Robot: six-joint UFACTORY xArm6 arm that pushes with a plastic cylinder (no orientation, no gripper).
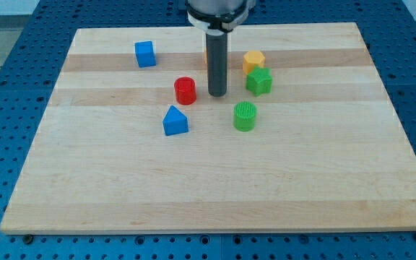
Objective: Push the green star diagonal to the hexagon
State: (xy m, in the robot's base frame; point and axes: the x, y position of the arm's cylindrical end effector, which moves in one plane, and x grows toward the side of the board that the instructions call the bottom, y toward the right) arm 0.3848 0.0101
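The green star (pixel 259 81) lies on the wooden board (pixel 215 180), touching the lower right side of the yellow hexagon (pixel 253 61) at the view's upper middle. My tip (pixel 217 94) rests on the board to the left of the star, a short gap away, and just right of the red cylinder (pixel 185 90). The rod rises straight up from there and hides part of something orange (pixel 204 56) behind it.
A green cylinder (pixel 245 115) stands below the star. A blue triangular block (pixel 175 120) lies below the red cylinder. A blue cube (pixel 145 53) sits at the upper left. The board rests on a blue perforated table.
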